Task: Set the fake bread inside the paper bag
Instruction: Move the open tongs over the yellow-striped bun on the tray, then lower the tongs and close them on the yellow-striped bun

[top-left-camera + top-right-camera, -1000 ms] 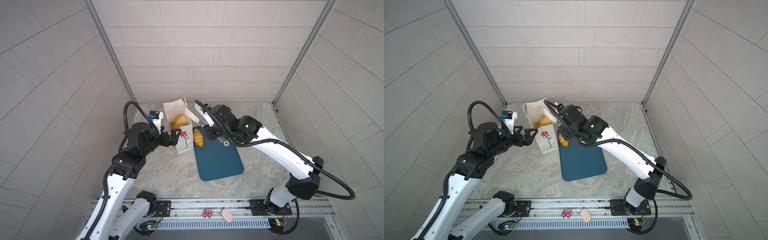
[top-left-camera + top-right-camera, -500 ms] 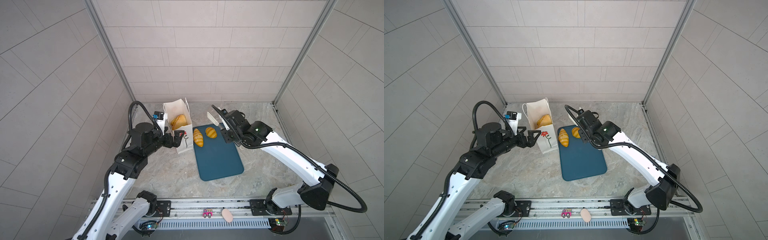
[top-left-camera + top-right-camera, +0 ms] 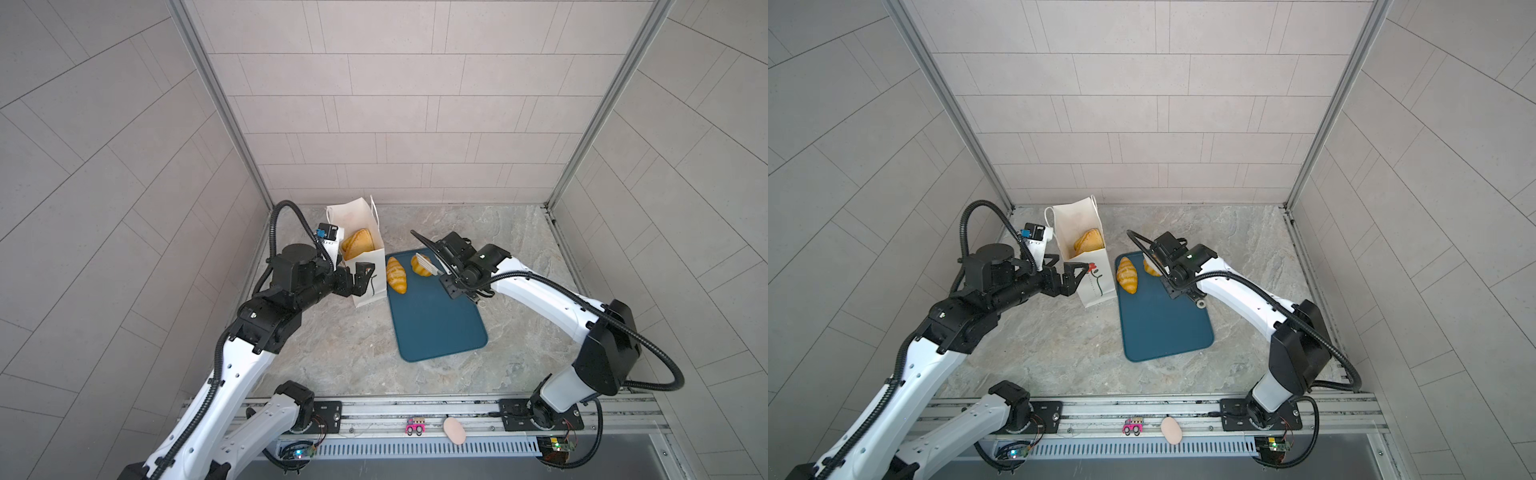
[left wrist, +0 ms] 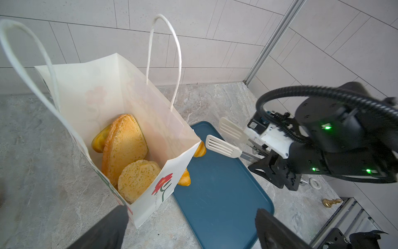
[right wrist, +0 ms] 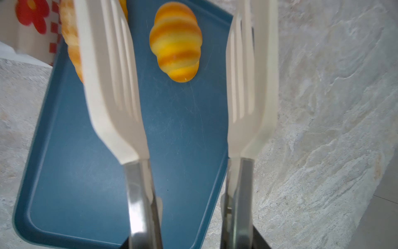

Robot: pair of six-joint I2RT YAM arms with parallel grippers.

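The white paper bag with a red flower stands open at the back left in both top views, and several pieces of fake bread lie inside it. Beside it on the blue tray are a long croissant and a small striped croissant. My right gripper is shut on white slotted tongs. Their blades stand apart just above the small croissant, with nothing between them. My left gripper is open, its fingers straddling the bag's near bottom corner.
A pink egg-shaped thing and a small pink toy car lie on the front rail. A gold chess piece stands at the table's right edge. Tiled walls close in the back and both sides.
My right arm has drawn the tongs away from the bag's mouth and to the right, then lowered them over the small croissant on the tray. The left gripper has shifted slightly at the bag.
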